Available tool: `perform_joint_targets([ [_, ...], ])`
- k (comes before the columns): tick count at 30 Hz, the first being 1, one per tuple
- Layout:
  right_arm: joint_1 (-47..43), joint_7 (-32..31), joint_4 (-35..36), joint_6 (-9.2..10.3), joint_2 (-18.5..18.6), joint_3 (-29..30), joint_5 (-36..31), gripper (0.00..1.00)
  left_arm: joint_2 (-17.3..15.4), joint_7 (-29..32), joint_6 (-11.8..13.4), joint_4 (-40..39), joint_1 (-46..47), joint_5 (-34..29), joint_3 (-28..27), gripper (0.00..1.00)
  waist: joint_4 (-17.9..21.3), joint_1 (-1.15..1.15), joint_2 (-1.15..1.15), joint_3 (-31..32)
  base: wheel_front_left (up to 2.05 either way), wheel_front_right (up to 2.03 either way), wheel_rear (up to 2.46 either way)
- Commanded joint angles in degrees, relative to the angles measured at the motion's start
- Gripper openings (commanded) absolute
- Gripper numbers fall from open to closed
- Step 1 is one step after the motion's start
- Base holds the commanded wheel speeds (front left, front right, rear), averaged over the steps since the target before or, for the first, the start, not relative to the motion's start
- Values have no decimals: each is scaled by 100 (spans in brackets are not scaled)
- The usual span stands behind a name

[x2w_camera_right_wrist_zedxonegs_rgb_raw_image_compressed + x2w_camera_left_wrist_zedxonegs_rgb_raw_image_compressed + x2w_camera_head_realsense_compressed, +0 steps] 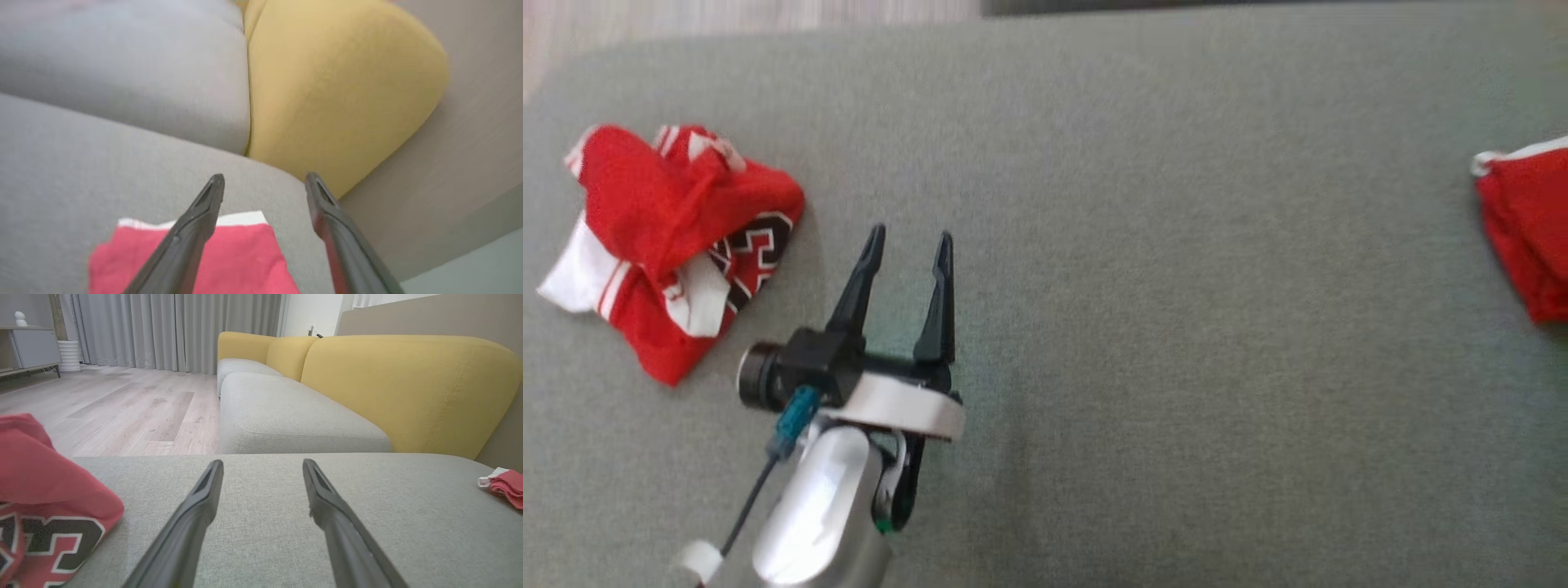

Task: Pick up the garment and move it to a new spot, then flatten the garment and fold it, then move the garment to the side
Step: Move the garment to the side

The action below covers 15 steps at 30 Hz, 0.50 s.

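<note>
Garment [1531, 220], folded and red, lies at the right end of the grey cushion [1176, 245], white-trimmed edge pointing away from me; its long axis is cropped, so I cannot tell. My right gripper [264, 177] over it and left gripper [912, 233] both stand wide apart, empty.

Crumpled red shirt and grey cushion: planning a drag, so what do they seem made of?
Shirt: probably thin sports jersey fabric, matte, falling in soft folds, with printed numerals. Cushion: coarse woven upholstery, matte; its weave grain is visible.
</note>
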State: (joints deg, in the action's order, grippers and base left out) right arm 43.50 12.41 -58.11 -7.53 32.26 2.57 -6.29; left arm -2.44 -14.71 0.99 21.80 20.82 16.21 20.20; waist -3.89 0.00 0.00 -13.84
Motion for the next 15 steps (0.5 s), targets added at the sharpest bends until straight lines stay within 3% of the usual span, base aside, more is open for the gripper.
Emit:
perform_joint_targets([
  [1,-180,110,281,4,12,-7,71,100,-43,-29,-19,-173,-53,20,-213,100,100,0,0,299,0,0,0],
  [4,-299,192,892,4,-443,154,259,100,-43,-29,-19,-210,-208,39,-255,100,156,0,0,619,0,0,0],
  [7,-600,225,2005,4,-1095,252,533,100,-43,-29,-13,-272,-396,44,-298,100,205,0,0,906,0,0,0],
  [15,-2024,244,3829,4,-2070,-43,1041,100,-43,-29,-9,-280,-702,1,-311,100,187,0,0,1158,0,0,0],
])
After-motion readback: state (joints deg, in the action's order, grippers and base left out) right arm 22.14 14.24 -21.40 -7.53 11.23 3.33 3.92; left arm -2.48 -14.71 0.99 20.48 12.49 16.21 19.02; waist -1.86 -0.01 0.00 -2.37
